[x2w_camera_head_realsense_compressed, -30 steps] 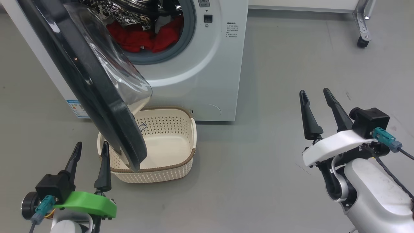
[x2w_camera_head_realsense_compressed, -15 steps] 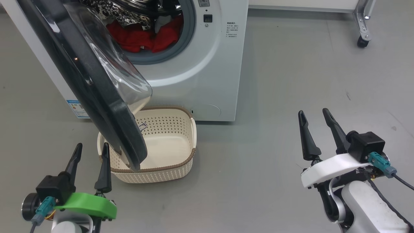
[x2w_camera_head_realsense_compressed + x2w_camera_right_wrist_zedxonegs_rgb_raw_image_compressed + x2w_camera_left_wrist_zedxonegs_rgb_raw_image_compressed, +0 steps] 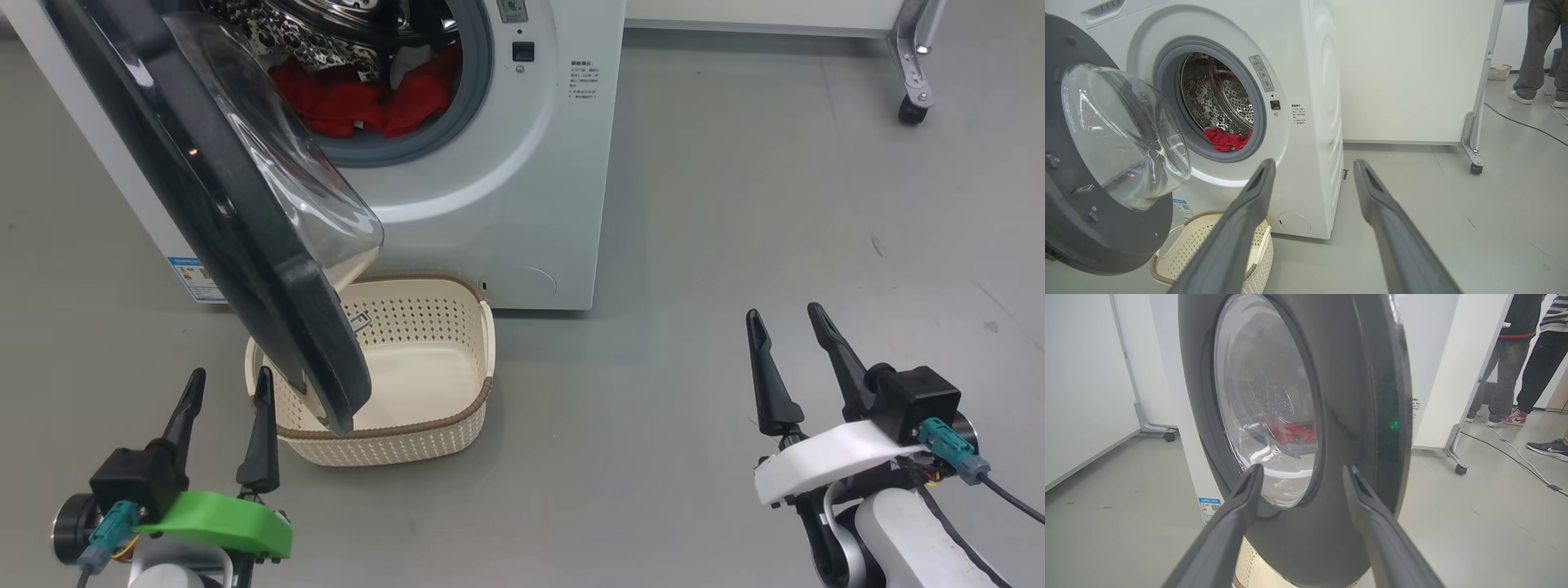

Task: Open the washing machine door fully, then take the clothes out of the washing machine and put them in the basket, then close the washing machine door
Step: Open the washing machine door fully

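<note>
On the floor [image 3: 653, 408] before the machine [image 3: 506, 204], the basket [image 3: 392, 445] sat beneath the part-open door [image 3: 245, 245]; clothes [image 3: 351, 102] lay in the drum. Your left end effector [image 3: 230, 374] and right end effector [image 3: 782, 312] were spread, empty. Your best move was pushing the door's rim wider with the left before reaching in.

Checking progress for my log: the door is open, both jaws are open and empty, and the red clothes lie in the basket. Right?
No: the clothes are in the drum of the washing machine, and the basket holds none, per the head view. The rest holds.
</note>
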Available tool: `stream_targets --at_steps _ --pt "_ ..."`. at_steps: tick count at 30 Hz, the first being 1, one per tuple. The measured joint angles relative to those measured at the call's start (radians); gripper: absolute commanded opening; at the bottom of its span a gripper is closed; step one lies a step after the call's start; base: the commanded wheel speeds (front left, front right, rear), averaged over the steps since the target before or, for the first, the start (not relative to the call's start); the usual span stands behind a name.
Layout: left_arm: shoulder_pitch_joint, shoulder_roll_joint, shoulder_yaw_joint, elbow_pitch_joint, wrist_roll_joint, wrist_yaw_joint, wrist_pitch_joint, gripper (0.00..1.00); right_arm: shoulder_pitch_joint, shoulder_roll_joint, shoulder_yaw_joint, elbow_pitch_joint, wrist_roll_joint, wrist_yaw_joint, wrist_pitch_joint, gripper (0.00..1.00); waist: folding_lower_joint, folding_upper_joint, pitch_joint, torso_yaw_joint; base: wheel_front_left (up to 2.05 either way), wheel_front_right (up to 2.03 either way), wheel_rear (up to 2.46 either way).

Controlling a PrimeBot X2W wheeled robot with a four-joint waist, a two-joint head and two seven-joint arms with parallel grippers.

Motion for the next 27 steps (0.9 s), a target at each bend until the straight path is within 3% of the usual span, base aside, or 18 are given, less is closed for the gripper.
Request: stream_targets --at_steps 27 --pt "0.000 -0.001 0.009 0.001 0.000 0.000 0.000 1.00 0.067 0.051 -0.075 -0.012 -0.066 0.013 0.000 1.00 0.0000 0.0000 0.006 -0.010 0.00 0.00 0.00"
